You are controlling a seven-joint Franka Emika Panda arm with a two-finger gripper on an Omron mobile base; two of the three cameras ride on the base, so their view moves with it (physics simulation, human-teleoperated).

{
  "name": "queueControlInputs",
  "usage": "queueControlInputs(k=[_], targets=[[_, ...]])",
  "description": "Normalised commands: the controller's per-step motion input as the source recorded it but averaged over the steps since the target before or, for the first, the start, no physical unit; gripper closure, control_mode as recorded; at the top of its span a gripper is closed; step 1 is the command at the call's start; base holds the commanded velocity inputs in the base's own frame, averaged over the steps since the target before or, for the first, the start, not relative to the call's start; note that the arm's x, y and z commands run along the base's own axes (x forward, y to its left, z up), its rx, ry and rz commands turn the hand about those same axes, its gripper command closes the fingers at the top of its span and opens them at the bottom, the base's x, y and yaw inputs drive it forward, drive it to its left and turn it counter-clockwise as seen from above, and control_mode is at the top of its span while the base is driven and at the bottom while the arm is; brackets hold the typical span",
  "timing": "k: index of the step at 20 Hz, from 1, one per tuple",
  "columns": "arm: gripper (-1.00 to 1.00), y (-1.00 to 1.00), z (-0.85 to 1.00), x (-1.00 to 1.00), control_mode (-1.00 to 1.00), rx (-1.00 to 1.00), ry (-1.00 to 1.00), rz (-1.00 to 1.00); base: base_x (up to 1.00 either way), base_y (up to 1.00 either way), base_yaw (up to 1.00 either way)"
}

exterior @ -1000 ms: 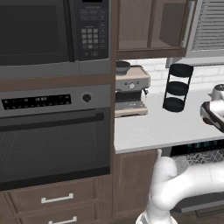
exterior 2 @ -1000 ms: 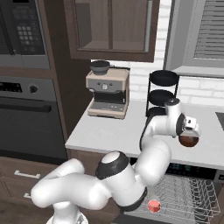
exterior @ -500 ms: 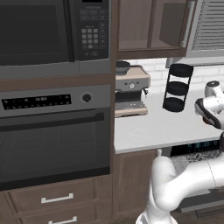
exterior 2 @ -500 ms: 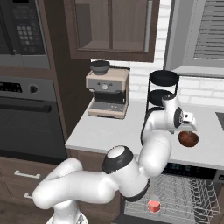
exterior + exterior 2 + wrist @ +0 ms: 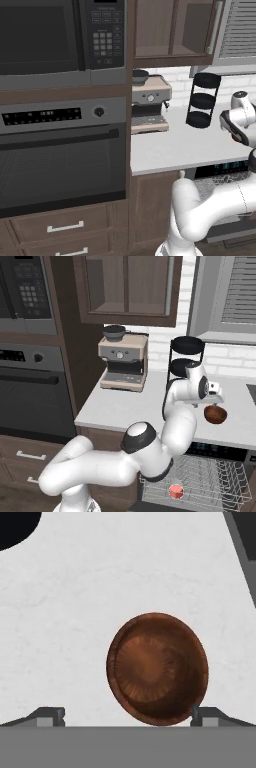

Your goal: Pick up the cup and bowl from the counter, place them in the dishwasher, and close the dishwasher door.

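A brown wooden bowl (image 5: 157, 669) sits upright on the pale counter (image 5: 75, 612). My gripper (image 5: 129, 717) hangs straight above it, open, with the bowl nearer the right fingertip (image 5: 209, 714) and nothing held. From the right base view the gripper (image 5: 214, 401) hovers just over the bowl (image 5: 215, 414) near the counter's front right. A small red cup (image 5: 175, 491) stands in the grey wire rack (image 5: 220, 476) of the open dishwasher (image 5: 222, 170). I cannot make out the dishwasher door clearly.
A black tiered stand (image 5: 185, 363) stands right behind the hand, and a coffee machine (image 5: 123, 362) is further left on the counter (image 5: 125, 406). The wall oven (image 5: 60, 150) and microwave (image 5: 55, 40) fill the left. Upper cabinets (image 5: 127, 286) hang overhead.
The hand has lifted slightly and turned above the bowl. The bowl and the red cup have stayed where they were.
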Motion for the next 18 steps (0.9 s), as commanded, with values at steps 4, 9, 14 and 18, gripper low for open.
queueControlInputs(k=[4,9,14,18], targets=[[-1.0,0.03,-0.11,0.0,-1.0,0.0,0.02,0.08,0.0,0.0,0.0],[-1.0,0.01,-0.14,0.0,-1.0,0.0,0.03,0.07,0.0,0.0,0.0],[-1.0,0.0,-0.26,0.09,-1.0,0.0,0.06,0.06,0.0,0.0,0.0],[-1.0,0.0,-0.31,0.22,-1.0,0.0,0.05,0.04,0.0,0.0,0.0]])
